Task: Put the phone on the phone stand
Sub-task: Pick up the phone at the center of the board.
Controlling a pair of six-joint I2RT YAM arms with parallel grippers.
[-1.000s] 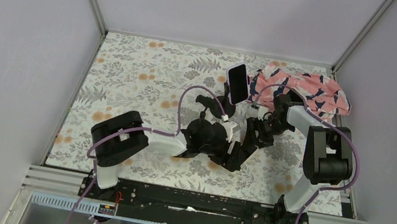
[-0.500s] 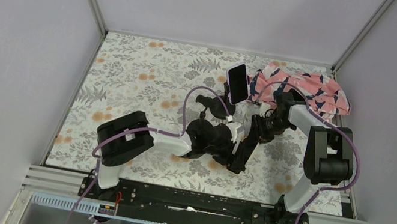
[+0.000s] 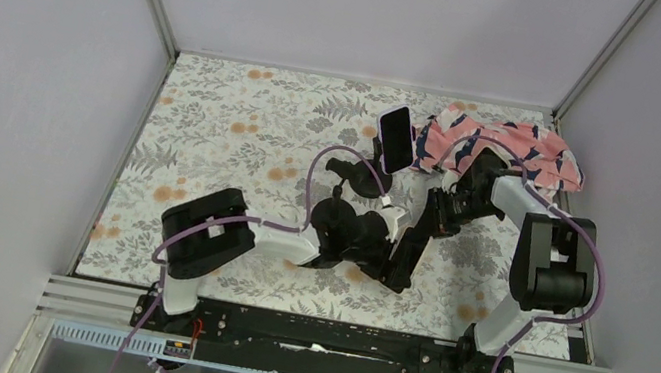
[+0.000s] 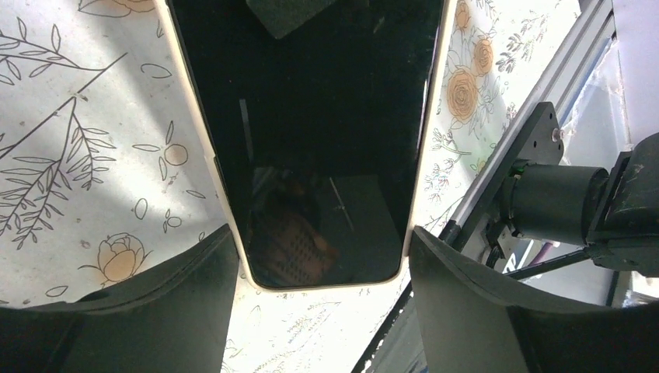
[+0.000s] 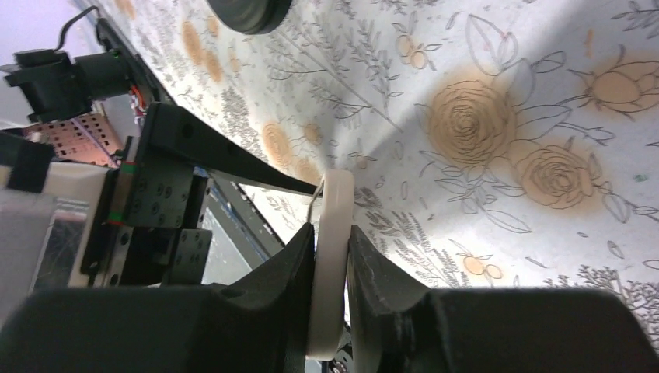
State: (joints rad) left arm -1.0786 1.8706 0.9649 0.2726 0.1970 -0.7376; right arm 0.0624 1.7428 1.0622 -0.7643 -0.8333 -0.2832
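The phone (image 3: 408,245) is a dark-screened slab in a cream case, held tilted above the floral mat between both arms. My left gripper (image 3: 391,257) spans its width. In the left wrist view the phone (image 4: 326,140) fills the middle, and the left gripper (image 4: 320,233) has both fingertips against the case's lower corners. My right gripper (image 3: 438,215) grips the upper end. In the right wrist view the right gripper (image 5: 332,229) is shut on the thin cream edge of the phone (image 5: 336,202). The black phone stand (image 3: 354,172) sits just behind the grippers; its round base (image 5: 249,12) shows at the top.
A second phone (image 3: 395,140) in a pale case stands propped at the top of the stand. A pink patterned cloth (image 3: 505,150) lies bunched at the back right. The floral mat (image 3: 234,130) covers the table, and a metal rail (image 3: 332,334) runs along the near edge.
The right gripper's jaws have closed onto the phone's edge. The left arm has shifted slightly right with the phone, its jaws unchanged.
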